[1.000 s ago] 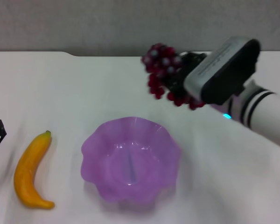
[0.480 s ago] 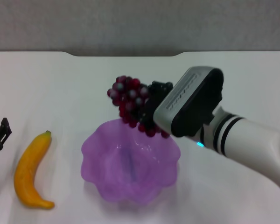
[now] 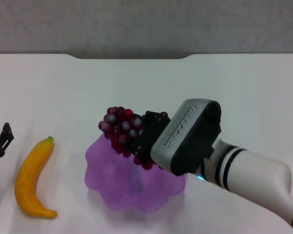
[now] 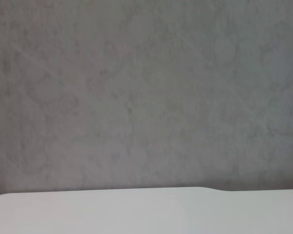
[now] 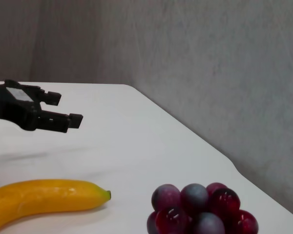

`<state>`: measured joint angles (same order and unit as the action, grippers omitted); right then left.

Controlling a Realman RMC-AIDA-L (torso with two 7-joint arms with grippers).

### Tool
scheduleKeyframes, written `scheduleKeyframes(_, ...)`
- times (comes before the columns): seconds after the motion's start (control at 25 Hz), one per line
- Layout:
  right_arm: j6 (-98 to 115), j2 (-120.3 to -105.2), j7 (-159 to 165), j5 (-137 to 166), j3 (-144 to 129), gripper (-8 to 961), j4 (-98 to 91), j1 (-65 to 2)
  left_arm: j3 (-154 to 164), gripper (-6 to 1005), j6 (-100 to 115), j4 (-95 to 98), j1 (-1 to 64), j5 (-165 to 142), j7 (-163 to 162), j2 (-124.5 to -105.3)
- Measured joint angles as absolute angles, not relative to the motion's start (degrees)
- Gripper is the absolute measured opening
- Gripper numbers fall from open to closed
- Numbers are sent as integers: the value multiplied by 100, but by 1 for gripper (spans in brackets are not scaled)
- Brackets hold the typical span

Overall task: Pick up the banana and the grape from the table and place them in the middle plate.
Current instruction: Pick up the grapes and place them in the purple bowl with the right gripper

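Note:
My right gripper is shut on the grape, a dark red-purple bunch, and holds it just above the far left part of the middle plate, a translucent purple dish with a wavy rim. The bunch also shows in the right wrist view. The banana lies on the white table left of the plate; the right wrist view shows it too. My left gripper is at the far left edge, open and empty, beside the banana's stem end. It also shows in the right wrist view.
The table's notched far edge runs below a grey wall. The left wrist view shows only that wall and a strip of the table. My right arm reaches in over the table's right front.
My right gripper has carried the grape from the far right of the table down and to the left, over the plate. The left gripper has barely shifted. The banana has not moved.

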<state>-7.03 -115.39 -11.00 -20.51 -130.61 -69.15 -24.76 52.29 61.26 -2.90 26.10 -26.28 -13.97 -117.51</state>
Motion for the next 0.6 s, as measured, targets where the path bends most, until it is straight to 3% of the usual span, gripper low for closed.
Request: scheduleKeyframes(0.6, 1, -11540, -1097, -2078, -13124, 516, -6563, -2092, 5229, 849, 6129, -290, 2607, -2628, -1397, -11751)
